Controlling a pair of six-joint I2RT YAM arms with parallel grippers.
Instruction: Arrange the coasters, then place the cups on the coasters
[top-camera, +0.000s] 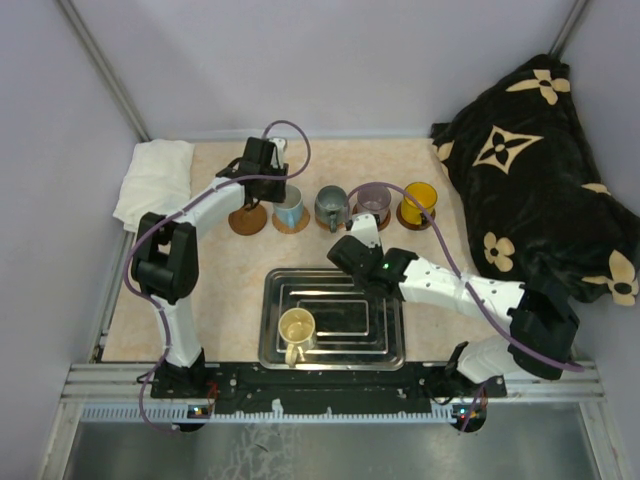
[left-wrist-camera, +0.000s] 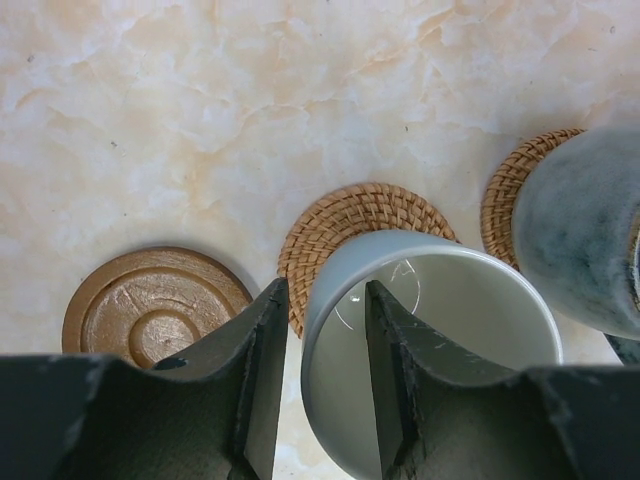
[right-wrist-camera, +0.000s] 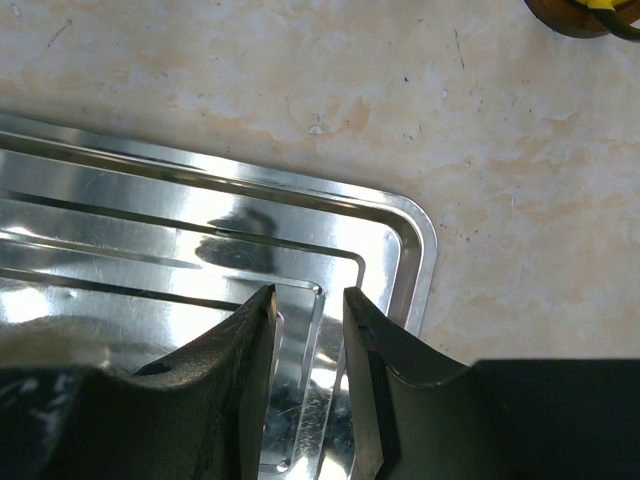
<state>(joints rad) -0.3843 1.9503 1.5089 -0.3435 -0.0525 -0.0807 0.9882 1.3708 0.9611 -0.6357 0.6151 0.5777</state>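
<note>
Several coasters lie in a row at the far side of the table. The leftmost is a bare dark wooden coaster (top-camera: 248, 220) (left-wrist-camera: 155, 305). On the woven coaster (left-wrist-camera: 355, 215) beside it stands the white and light blue cup (top-camera: 290, 210) (left-wrist-camera: 450, 300). My left gripper (top-camera: 275, 185) (left-wrist-camera: 326, 290) is open astride this cup's wall, one finger outside and one inside, with gaps on both sides. Further right stand the grey-blue cup (top-camera: 331, 207) (left-wrist-camera: 585, 235), the purple-grey cup (top-camera: 373, 200) and the orange-yellow cup (top-camera: 418, 200), each on a coaster. The cream-yellow cup (top-camera: 297, 330) sits in the steel tray (top-camera: 385, 350). My right gripper (top-camera: 345, 255) (right-wrist-camera: 308, 295) hangs open over the tray's far right corner (right-wrist-camera: 425, 240).
A folded white cloth (top-camera: 155, 180) lies at the far left corner. A black blanket with a tan flower pattern (top-camera: 540, 170) is heaped along the right side. Grey walls close the table in at the back and on both sides.
</note>
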